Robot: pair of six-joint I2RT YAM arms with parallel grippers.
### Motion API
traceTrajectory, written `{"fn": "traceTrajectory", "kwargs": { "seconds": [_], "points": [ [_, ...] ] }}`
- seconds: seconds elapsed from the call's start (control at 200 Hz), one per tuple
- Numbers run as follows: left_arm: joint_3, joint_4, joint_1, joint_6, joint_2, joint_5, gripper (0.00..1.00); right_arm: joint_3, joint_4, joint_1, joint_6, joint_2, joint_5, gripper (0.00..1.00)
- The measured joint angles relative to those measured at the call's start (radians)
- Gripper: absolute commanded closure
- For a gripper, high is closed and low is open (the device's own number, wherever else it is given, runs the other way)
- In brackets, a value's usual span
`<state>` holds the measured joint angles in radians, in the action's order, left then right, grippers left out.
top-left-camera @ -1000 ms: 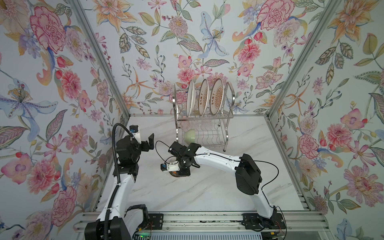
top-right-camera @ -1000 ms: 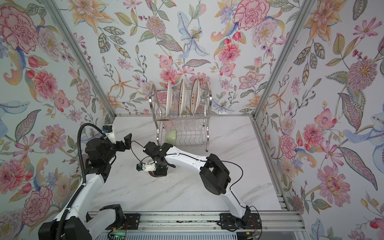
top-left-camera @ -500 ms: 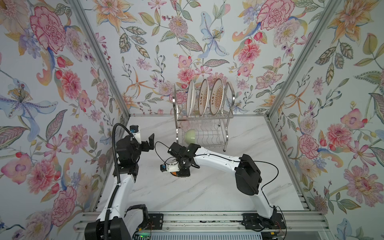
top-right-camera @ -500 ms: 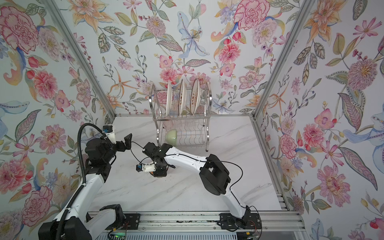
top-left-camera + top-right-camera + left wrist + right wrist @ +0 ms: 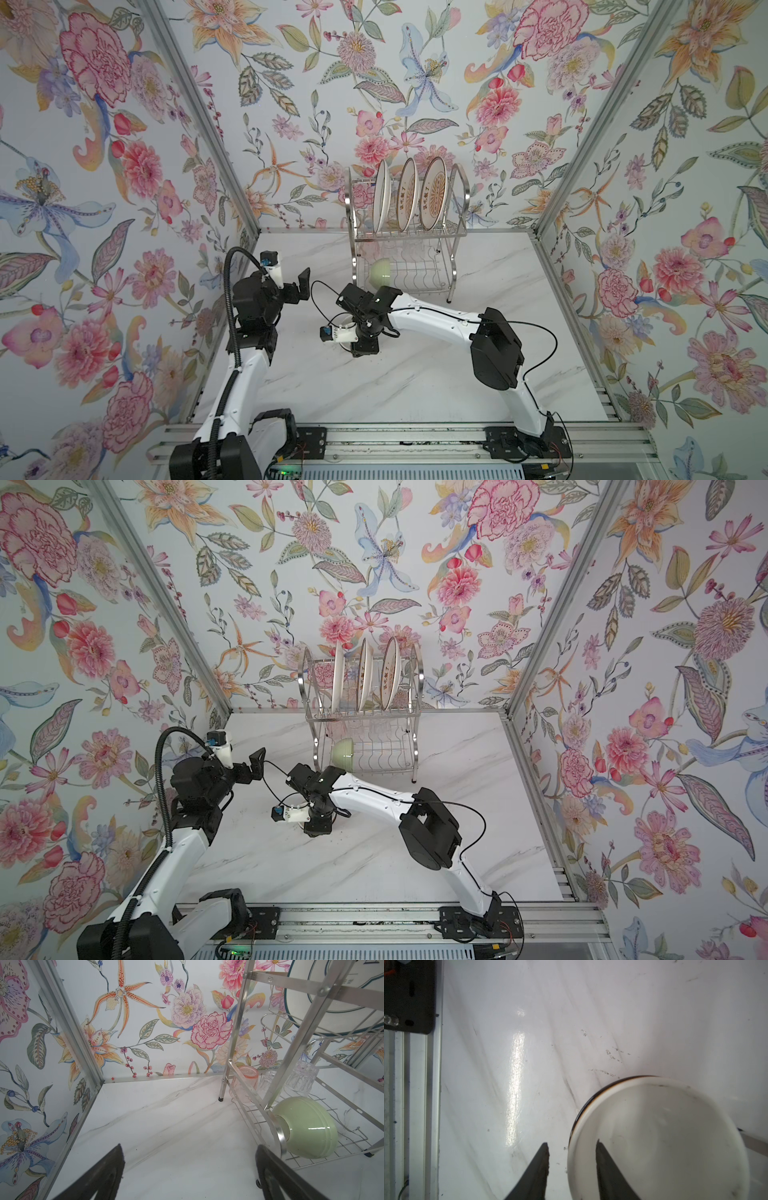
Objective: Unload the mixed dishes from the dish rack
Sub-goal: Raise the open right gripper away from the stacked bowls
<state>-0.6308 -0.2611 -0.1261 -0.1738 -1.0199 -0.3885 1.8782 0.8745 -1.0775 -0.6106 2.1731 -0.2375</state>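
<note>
The dish rack [image 5: 454, 266] is shiny silver wire with arched side frames, and it stands at the middle of the desk's far edge. Three round white plates [image 5: 407, 195] stand upright on edge in its top tier. In the lower tier a smooth, glossy green bowl [image 5: 307, 1126] lies tipped on its side at the left end. Behind it are a translucent pink cup [image 5: 245, 1082] and ribbed clear cups [image 5: 301, 1080], mouths down. The desk [image 5: 415, 374] is glossy white marble with grey veins and a few dark specks. Floral wallpaper [image 5: 374, 62] covers three walls, joined by bare aluminium posts [image 5: 199, 116]. Another bowl [image 5: 664, 1136], glazed white inside with a dark line under its lip, sits upright on the desk in front of the rack's left end. The right gripper [image 5: 572, 1142] points down over it, with one finger inside and one outside, parted and clear of the rim on both sides. The left gripper [image 5: 189, 1145] hangs near the desk's left edge facing the rack, spread wide with nothing between its fingers.
</note>
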Motion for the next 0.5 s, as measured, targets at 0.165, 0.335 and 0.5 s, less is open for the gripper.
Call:
{"fn": "traceTrajectory", "kwargs": {
  "seconds": [0.165, 0.335, 0.5],
  "points": [
    [0.001, -0.013, 0.000, -0.004, 0.000, -0.003, 0.01, -0.043, -0.049, 0.005, 0.026, -0.023, -0.026, 0.57],
    [0.002, -0.037, 0.000, -0.018, 0.005, -0.032, 0.01, -0.092, -0.121, 0.009, 0.055, -0.083, -0.040, 0.56],
    [0.002, -0.048, 0.000, -0.018, 0.033, -0.060, 0.01, -0.209, -0.251, 0.036, 0.112, -0.192, -0.067, 0.54]
  ]
}}
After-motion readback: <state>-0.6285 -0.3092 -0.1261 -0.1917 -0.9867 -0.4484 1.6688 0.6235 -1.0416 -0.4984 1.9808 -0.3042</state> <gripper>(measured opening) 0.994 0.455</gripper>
